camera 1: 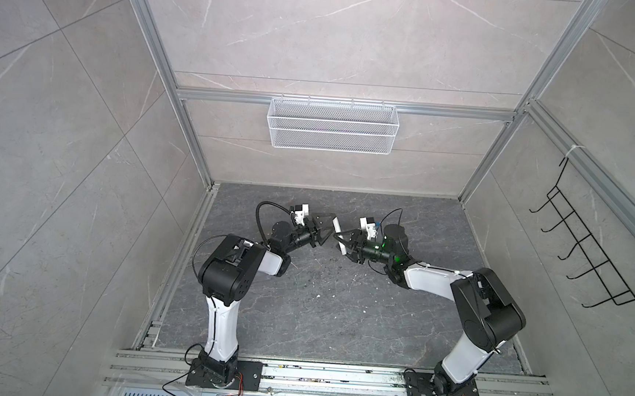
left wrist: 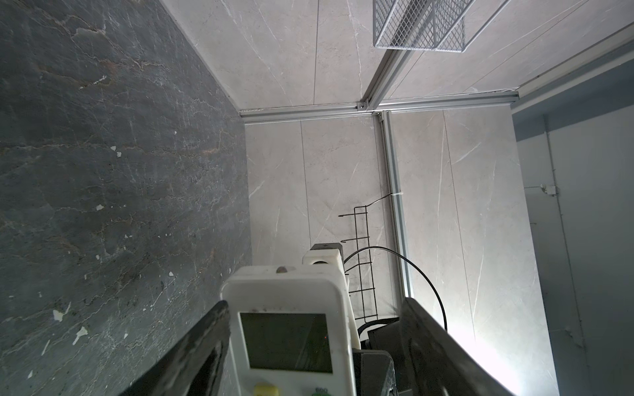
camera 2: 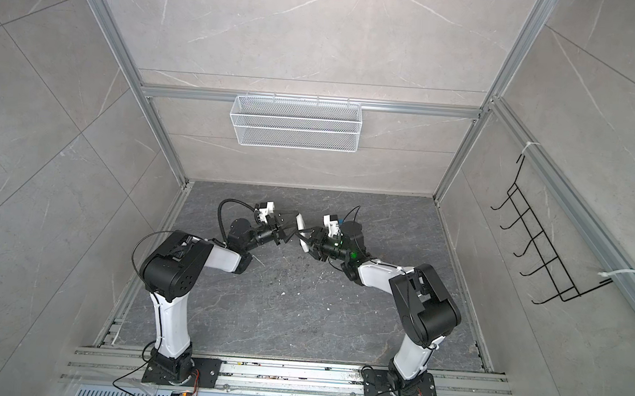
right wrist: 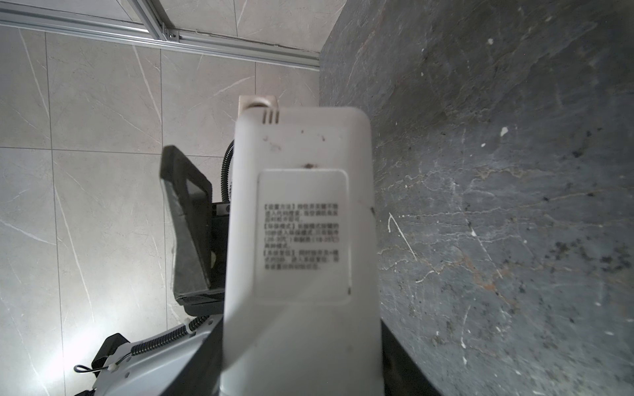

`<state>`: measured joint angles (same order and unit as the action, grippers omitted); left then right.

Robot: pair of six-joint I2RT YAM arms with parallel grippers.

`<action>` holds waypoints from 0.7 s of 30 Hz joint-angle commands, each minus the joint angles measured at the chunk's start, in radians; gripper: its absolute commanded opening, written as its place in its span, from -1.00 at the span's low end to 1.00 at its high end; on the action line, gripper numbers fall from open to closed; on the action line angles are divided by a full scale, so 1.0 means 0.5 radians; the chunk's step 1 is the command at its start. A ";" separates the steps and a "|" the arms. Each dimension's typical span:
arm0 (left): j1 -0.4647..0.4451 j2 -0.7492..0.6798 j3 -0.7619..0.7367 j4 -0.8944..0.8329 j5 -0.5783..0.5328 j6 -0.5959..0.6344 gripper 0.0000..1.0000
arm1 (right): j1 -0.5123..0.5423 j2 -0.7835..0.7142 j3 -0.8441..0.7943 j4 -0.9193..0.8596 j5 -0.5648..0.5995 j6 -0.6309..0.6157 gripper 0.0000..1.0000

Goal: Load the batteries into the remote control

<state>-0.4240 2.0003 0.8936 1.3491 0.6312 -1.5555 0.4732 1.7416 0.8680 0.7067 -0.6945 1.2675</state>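
**Remote control** (camera 1: 336, 223): white, held on edge off the dark stone desk (camera 1: 319, 313), at centre toward the far side, between the two arms. Its display (left wrist: 286, 341) end points to the far wall. The display faces the left arm and the printed label (right wrist: 303, 236) on its back faces the right arm.

**Right gripper** (camera 1: 339, 243): jaws closed on the remote's near part.

**Left gripper** (camera 1: 331, 229): jaws open around the remote, one just beside its edge, the other apart.

**Far wall:** white wire basket (camera 1: 332, 125).

**Right wall:** black hook rack (camera 1: 588, 248).

White links (camera 1: 222, 324), bulky black joint housings (camera 1: 227, 267) — thin black cables (camera 1: 259, 218), green lights (camera 1: 383, 245) on the right arm (camera 1: 431, 277)
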 commanded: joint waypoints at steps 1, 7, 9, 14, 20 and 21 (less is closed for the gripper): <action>-0.022 0.015 0.034 0.131 0.048 0.013 0.59 | 0.036 -0.086 0.061 -0.076 -0.026 -0.102 -0.14; -0.023 0.014 0.032 0.128 0.044 0.017 0.73 | 0.035 -0.089 0.064 -0.017 -0.032 -0.072 -0.15; -0.023 0.015 0.028 0.130 0.044 0.018 0.77 | 0.037 -0.095 0.075 -0.037 -0.023 -0.087 -0.14; -0.026 0.015 0.013 0.130 0.047 0.021 0.88 | 0.036 -0.076 0.135 -0.078 -0.034 -0.102 -0.15; -0.026 0.015 0.038 0.129 0.042 0.018 0.69 | 0.052 -0.045 0.107 -0.006 -0.035 -0.058 -0.15; -0.026 0.015 0.041 0.132 0.039 0.013 0.61 | 0.054 -0.036 0.097 0.020 -0.036 -0.046 -0.15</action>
<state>-0.4335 2.0006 0.8936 1.3563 0.6342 -1.5597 0.4892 1.7317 0.9112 0.6636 -0.6998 1.2388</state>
